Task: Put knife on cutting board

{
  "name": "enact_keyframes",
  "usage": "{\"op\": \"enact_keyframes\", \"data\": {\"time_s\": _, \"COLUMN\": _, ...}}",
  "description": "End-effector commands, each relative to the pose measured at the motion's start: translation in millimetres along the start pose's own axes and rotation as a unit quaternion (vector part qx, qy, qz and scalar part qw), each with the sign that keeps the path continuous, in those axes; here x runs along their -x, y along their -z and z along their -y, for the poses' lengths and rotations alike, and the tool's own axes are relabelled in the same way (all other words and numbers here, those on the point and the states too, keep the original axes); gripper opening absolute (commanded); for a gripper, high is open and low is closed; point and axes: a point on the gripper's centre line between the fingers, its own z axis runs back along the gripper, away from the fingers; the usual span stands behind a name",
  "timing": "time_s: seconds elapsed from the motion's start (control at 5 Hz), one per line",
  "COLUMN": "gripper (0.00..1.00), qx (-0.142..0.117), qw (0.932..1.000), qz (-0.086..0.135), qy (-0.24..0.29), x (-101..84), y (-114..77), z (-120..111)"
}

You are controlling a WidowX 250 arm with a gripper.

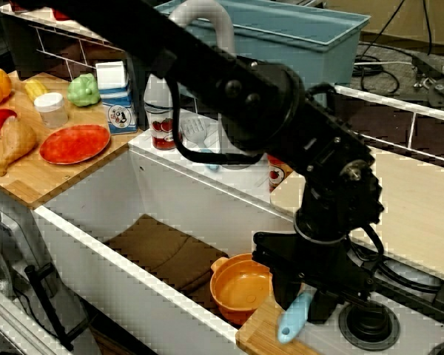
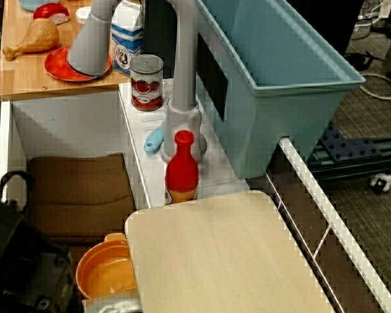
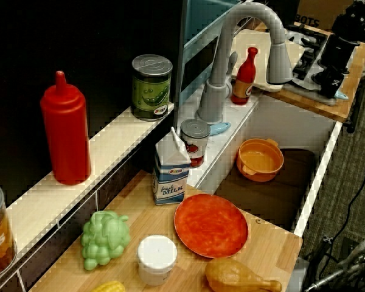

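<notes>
Hand: the hand (image 1: 305, 310) is clamped on the knife (image 1: 294, 318), handle hanging low.
Cutting board: the cutting board (image 2: 221, 254) lies just beside, still bare.

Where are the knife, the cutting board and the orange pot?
knife (image 1: 294, 316): front view, on its light-blue handle below the tool.
cutting board (image 2: 228, 261): view over the board, bare middle of its top.
orange pot (image 3: 260, 159): view from the far counter, inside of its bowl.

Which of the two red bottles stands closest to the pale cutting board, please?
The small red bottle beside the faucet base, at the cutting board edge; the big one stands on the back ledge.
</notes>
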Motion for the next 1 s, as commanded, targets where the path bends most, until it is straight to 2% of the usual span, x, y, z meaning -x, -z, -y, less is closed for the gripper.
{"op": "enact_keyframes", "data": {"time_s": 0.0, "gripper": 0.00, "qx": 0.029, "qw": 0.9995, "qz": 0.005, "qy": 0.009, "x": -3.3, "y": -32.4, "z": -2.9}}
{"op": "enact_keyframes", "data": {"time_s": 0.2, "gripper": 0.00, "qx": 0.067, "qw": 0.9965, "qz": 0.031, "qy": 0.039, "x": -0.7, "y": -84.2, "z": 3.9}}
{"op": "enact_keyframes", "data": {"time_s": 0.4, "gripper": 0.00, "qx": 0.080, "qw": 0.9935, "qz": 0.058, "qy": 0.056, "x": 1.2, "y": -125.5, "z": 2.2}}
{"op": "enact_keyframes", "data": {"time_s": 0.6, "gripper": 0.00, "qx": 0.094, "qw": 0.9919, "qz": 0.076, "qy": 0.038, "x": -3.0, "y": -134.8, "z": 0.9}}
{"op": "enact_keyframes", "data": {"time_s": 0.8, "gripper": 0.00, "qx": 0.104, "qw": 0.9902, "qz": 0.084, "qy": 0.041, "x": -18.9, "y": -132.2, "z": 17.7}}
